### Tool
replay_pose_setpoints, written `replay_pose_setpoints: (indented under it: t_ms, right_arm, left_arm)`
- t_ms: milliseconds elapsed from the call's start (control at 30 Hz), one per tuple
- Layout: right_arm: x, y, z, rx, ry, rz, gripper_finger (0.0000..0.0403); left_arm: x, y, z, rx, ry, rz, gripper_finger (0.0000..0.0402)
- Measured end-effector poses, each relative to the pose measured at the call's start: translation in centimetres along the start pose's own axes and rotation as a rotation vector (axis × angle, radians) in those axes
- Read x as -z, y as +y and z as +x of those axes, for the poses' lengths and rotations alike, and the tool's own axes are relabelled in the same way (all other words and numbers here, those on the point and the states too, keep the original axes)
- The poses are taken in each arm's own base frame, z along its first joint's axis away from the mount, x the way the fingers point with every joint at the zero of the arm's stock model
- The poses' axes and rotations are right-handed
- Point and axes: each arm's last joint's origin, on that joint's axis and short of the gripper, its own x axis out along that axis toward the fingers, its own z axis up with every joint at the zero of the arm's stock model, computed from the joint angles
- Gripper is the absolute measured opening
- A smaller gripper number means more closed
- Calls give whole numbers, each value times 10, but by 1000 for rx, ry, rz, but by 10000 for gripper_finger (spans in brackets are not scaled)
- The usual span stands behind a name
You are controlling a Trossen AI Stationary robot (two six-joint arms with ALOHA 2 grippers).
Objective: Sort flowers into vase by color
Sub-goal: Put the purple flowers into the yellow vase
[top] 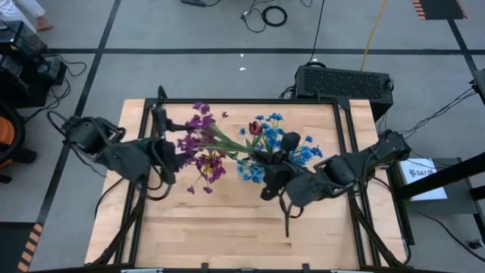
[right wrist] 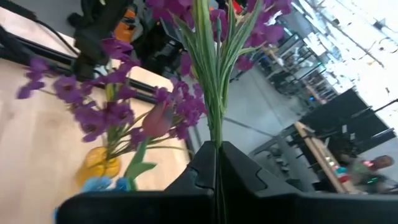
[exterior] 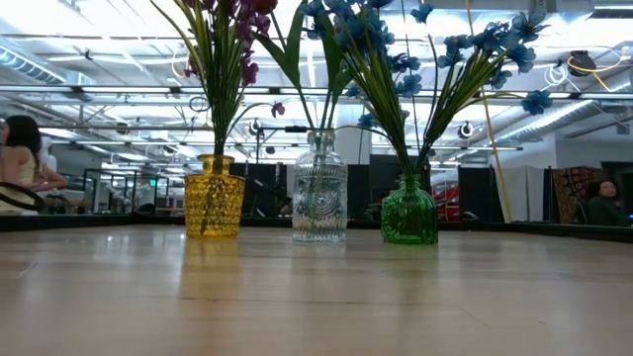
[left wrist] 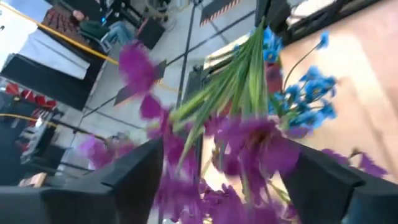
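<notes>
3 vases stand in a row on the table [top: 227,235]: yellow vase [exterior: 214,203] with purple flowers [top: 198,145], clear vase [exterior: 319,206], green vase [exterior: 409,213] with blue flowers [top: 301,152]. Left end effector [left wrist: 217,180] spread around purple blossoms. Right end effector [right wrist: 217,163] pinches a purple sprig [right wrist: 211,74]. No legible writing.

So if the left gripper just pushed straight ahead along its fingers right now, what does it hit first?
Most likely the purple flowers: they fill the gap between the left gripper's open fingers, with their green stems just beyond. The blue flowers sit farther along that line, though depth is hard to judge.
</notes>
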Motion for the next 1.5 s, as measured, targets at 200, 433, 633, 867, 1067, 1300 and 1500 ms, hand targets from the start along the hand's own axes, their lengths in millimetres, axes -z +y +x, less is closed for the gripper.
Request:
replay_pose_setpoints:
  t_ms: [200,433,633,867,1067,1300,1500]
  right_arm:
    - [6,-15,-42,-74,-25,94,1]
    - [9,-48,-91,-121,-111,296,0]
    - [-5,-54,-109,-132,-223,378,0]
    - [-25,-32,-102,-207,-437,384,0]
    - [-22,-3,-85,-182,-715,412,0]
    - [10,39,-57,-110,-871,460,0]
    - [30,66,-38,-153,-952,402,0]
  left_arm:
    - [6,7,-30,41,-101,-83,320]
    - [15,23,-61,110,-224,-303,317]
    - [15,8,-64,186,-217,-438,317]
    - [1,-57,-38,218,-188,-475,317]
    - [-28,-109,-25,139,-418,-427,317]
    - [-46,-120,-7,-3,-617,-419,317]
    - [-48,-109,18,17,-697,-478,317]
